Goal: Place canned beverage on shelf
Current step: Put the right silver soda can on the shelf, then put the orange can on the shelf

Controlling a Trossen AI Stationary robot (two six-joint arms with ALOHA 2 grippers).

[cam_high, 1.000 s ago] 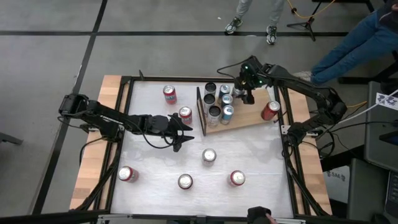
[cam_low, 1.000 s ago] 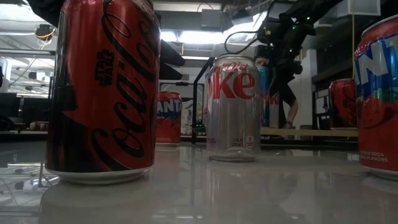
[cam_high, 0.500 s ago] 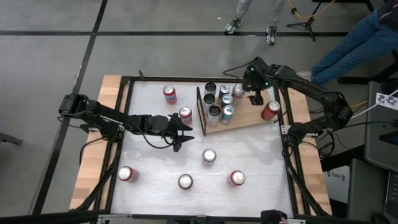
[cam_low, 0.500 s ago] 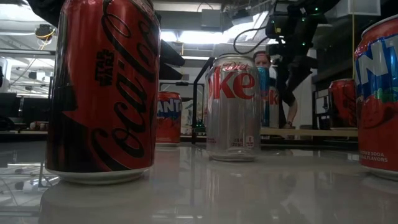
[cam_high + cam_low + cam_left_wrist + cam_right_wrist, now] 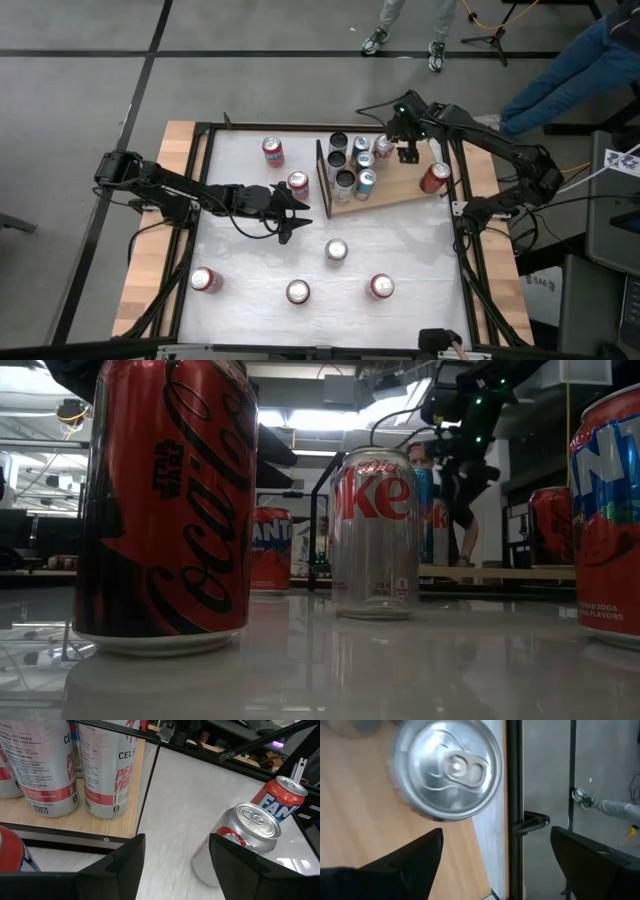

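Two views split it – overhead, the flat light-brown wooden shelf (image 5: 400,185) sits at the table's 2 o'clock, right gripper (image 5: 408,152) above it; only its wrist camera shows fingers spread, empty, over a silver-topped can (image 5: 447,767). Left gripper (image 5: 290,212) waits mid-table, half-open.

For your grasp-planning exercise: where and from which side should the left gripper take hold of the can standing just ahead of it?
Grip the can around its round side wall, about mid-height. It stands upright on the white table, clear of the shelf, so a level approach fits. The left gripper is open, but the can sits off its centre line, so it probably must shift sideways first.
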